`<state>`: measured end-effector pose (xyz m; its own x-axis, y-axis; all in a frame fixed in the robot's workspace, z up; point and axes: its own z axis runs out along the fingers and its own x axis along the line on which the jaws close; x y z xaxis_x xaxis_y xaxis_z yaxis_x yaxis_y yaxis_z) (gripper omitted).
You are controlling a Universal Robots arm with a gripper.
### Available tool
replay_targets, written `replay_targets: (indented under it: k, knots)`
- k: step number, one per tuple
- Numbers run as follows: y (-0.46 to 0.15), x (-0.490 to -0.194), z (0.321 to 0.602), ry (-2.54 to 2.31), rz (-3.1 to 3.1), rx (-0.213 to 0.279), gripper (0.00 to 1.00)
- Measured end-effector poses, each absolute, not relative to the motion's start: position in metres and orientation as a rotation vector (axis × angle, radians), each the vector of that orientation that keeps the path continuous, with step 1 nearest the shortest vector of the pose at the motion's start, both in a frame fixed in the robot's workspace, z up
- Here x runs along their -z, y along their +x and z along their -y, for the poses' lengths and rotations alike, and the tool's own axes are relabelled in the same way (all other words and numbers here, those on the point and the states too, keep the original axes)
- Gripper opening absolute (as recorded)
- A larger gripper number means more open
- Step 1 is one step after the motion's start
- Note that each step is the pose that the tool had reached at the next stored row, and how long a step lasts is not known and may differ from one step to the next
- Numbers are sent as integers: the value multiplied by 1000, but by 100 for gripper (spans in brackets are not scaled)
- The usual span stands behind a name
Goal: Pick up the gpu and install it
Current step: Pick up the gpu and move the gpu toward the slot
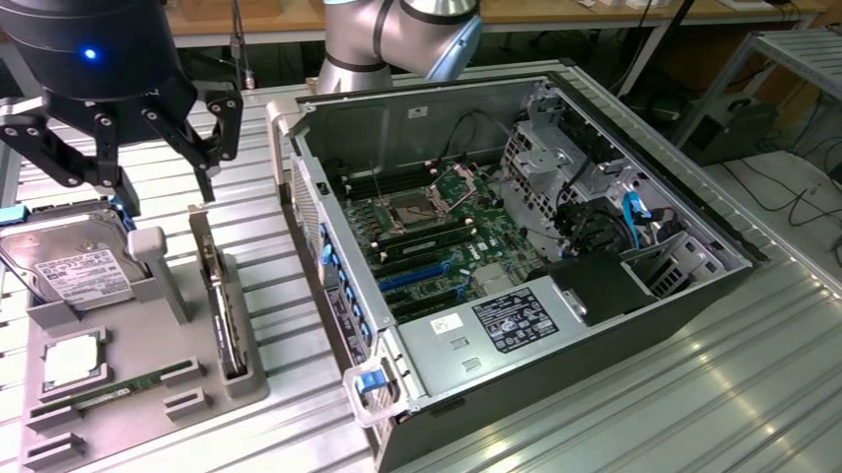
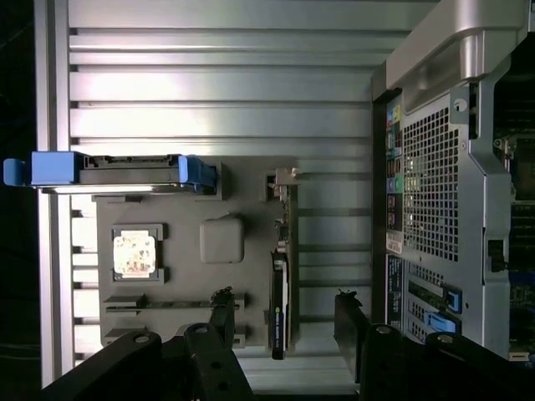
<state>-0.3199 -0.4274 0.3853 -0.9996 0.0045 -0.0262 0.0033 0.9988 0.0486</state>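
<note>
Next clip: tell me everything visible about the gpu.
The gpu is a thin flat card standing on its long edge in a slot of the grey tray, beside the open computer case. Seen edge-on, it shows a dark body, a little green and a pale metal bracket at one end. Only the tray touches it; nothing holds it.

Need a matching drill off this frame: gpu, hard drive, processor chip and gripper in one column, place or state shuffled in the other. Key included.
Things
1. gpu
2. hard drive
3. processor chip
4. gripper

Place or state
A. flat in a square recess of the tray
B. open, above the tray
C. on edge in the tray slot nearest the computer case
D. propped up in the tray, white label showing

Pairs: 1-C, 2-D, 3-A, 4-B
</note>
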Motion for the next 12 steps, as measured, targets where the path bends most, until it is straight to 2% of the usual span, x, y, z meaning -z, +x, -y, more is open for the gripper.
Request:
replay_targets:
  k: [12]
  knots:
    - [-320,-383,429,5,-3114,-76,60]
